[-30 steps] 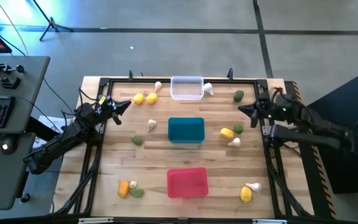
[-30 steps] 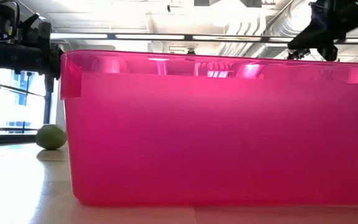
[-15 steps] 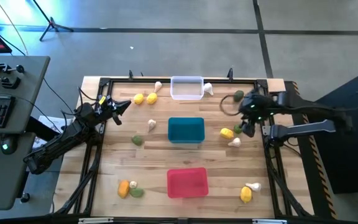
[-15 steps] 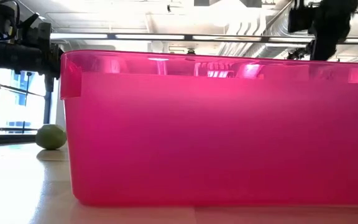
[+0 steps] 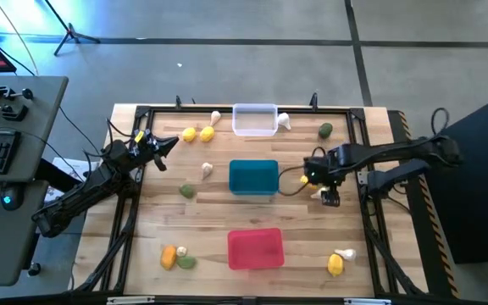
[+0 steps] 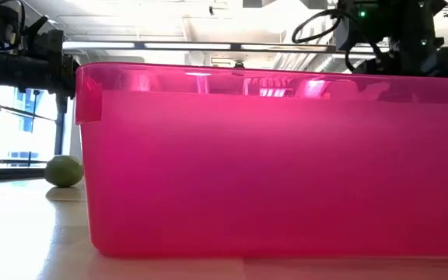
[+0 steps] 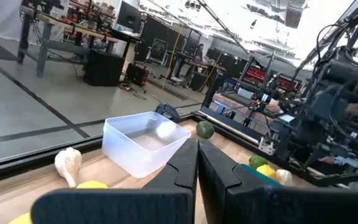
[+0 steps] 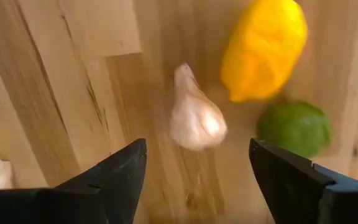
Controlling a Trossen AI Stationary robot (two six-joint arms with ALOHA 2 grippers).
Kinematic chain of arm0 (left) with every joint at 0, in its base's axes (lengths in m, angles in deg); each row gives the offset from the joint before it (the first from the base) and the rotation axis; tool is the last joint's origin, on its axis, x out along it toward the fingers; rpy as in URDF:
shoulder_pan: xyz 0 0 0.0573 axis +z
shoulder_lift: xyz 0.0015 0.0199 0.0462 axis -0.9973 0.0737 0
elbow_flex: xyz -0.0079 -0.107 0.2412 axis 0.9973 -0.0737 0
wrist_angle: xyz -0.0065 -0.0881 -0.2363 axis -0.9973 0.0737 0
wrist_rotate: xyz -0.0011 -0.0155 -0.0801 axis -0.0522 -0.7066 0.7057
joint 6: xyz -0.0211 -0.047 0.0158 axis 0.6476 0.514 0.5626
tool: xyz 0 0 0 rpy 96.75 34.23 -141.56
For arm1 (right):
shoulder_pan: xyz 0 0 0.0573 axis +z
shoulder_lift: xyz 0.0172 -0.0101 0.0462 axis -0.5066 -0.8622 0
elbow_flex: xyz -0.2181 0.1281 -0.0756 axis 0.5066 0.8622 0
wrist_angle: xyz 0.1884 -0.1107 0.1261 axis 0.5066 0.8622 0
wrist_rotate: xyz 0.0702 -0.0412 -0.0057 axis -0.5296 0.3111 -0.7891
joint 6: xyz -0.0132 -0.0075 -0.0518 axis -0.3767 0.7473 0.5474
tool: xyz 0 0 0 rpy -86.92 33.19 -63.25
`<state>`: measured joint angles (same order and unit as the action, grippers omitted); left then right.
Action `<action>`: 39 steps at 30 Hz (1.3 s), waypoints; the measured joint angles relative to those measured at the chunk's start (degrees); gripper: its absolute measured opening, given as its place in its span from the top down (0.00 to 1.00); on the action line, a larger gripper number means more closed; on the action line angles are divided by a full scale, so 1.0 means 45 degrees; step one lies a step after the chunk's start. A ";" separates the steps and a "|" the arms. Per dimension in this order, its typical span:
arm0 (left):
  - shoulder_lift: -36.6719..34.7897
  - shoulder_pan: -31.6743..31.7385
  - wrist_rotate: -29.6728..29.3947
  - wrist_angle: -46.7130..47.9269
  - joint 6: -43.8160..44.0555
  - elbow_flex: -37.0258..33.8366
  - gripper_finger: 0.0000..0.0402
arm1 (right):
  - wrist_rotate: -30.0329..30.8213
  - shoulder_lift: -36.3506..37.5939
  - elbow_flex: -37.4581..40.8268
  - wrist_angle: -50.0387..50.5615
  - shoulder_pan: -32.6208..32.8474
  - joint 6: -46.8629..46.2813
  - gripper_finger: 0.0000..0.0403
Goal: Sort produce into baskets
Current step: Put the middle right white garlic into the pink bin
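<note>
Wooden table point(image 5: 142, 246) under my arms; my right gripper point(image 8: 197, 165) hangs spread wide over a garlic bulb point(image 8: 194, 118) beside a yellow fruit point(image 8: 265, 46), right of the teal basket point(image 5: 253, 177); left gripper point(image 7: 196, 163) pinched closed, empty, near the clear basket point(image 7: 143, 143).

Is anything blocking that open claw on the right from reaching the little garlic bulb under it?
Nothing visible. The open right gripper hangs directly over the whitish garlic bulb on the wooden table. The yellow lemon-like fruit and green lime-like piece lie beside it.

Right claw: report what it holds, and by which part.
Nothing is held. The right claw hangs open above a garlic bulb lying on the table, beside a yellow fruit and a green lime.
</note>
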<state>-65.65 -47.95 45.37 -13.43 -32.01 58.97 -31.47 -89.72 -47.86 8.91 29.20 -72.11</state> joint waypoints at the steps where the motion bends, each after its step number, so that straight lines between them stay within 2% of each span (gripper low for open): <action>1: 0.0000 0.0000 0.0000 -0.0003 0.0000 0.0000 1.00 | 0.0052 -0.0184 0.0022 -0.0167 0.0143 0.0108 0.32; 12: -0.0001 0.0001 -0.0154 0.0180 -0.0010 -0.0010 1.00 | 0.0808 -0.1756 0.0085 -0.0511 0.0705 0.1366 0.32; 24: 0.0000 0.0002 -0.0243 0.0201 0.0000 -0.0010 1.00 | 0.1077 -0.3292 0.0085 -0.0895 0.0705 0.1368 0.33; 27: 0.0000 0.0005 -0.0243 0.0199 0.0005 -0.0010 1.00 | 0.0948 -0.3539 0.0085 -0.0890 0.0705 0.1226 0.37; 34: 0.0000 0.0005 -0.0243 0.0199 0.0009 -0.0010 1.00 | 0.0529 -0.3680 0.0085 -0.0875 0.0705 0.0660 0.57; 39: 0.0000 0.0003 -0.0234 0.0197 0.0452 -0.0010 1.00 | 0.0398 -0.3680 -0.0516 0.0110 0.0729 -0.0083 0.66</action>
<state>-65.65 -47.94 44.31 -12.54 -29.98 58.92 -29.68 -106.28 -50.18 9.40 32.48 -72.48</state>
